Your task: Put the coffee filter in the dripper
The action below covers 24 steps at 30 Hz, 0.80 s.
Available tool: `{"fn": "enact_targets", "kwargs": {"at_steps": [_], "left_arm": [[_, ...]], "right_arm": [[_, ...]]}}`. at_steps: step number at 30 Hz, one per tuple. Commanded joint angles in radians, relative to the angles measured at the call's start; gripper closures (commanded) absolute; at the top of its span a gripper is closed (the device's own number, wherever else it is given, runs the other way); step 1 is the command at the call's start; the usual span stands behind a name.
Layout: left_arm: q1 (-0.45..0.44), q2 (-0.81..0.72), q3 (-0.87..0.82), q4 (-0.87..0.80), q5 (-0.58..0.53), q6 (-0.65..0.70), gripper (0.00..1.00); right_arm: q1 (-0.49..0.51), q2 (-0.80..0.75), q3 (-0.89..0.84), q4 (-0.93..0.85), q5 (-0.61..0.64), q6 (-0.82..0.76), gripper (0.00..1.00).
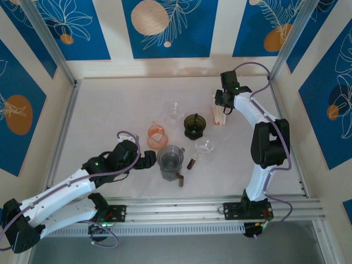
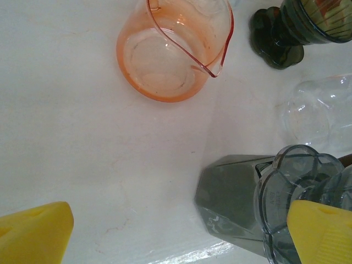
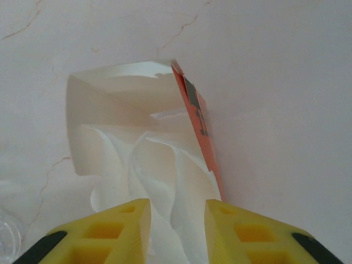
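Right hand: fingers part-way apart, a gap showing between the yellow pads. A white pleat of the coffee filters lies in that gap, loose as far as can be seen, not pinched. The filters sit directly ahead of and under the fingertips, inside the opened filter box, whose orange side runs just right of the hand's line. The long folds run roughly in line with the hand's approach, so closing would bite across a pleat. Filter look: thin white paper, crumpled and fanned, several layers nested; separating a single sheet is judged the difficulty. In the top view this hand is on the box, and the dark green dripper stands near, toward the arm bases and the other arm. Left hand: fingers spread wide, holding nothing, well above the worktop, the grey dripper just beside its right finger. The right arm is the nearer to the filters. Which dripper is meant cannot be told.
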Motion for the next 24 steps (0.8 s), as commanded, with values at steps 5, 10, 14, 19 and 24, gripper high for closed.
{"fn": "enact_targets", "kwargs": {"at_steps": [5,10,14,19,24], "left_arm": [[0.016,0.003,0.029,0.007,0.014,-0.006,0.0],[0.017,0.015,0.028,0.014,0.022,-0.004,0.0],[0.018,0.029,0.032,0.014,0.026,-0.002,0.0],[0.021,0.032,0.033,0.017,0.028,0.002,0.0],[0.025,0.033,0.027,0.02,0.03,0.002,0.0]], "right_arm": [[-0.005,-0.046,-0.009,0.018,-0.036,0.015,0.68],[-0.012,-0.01,0.024,-0.009,-0.04,0.034,0.72],[-0.014,0.013,0.045,-0.024,-0.033,0.043,0.75],[-0.013,0.035,0.059,-0.038,-0.032,0.046,0.76],[-0.014,0.046,0.055,-0.035,-0.041,0.05,0.76]]}}
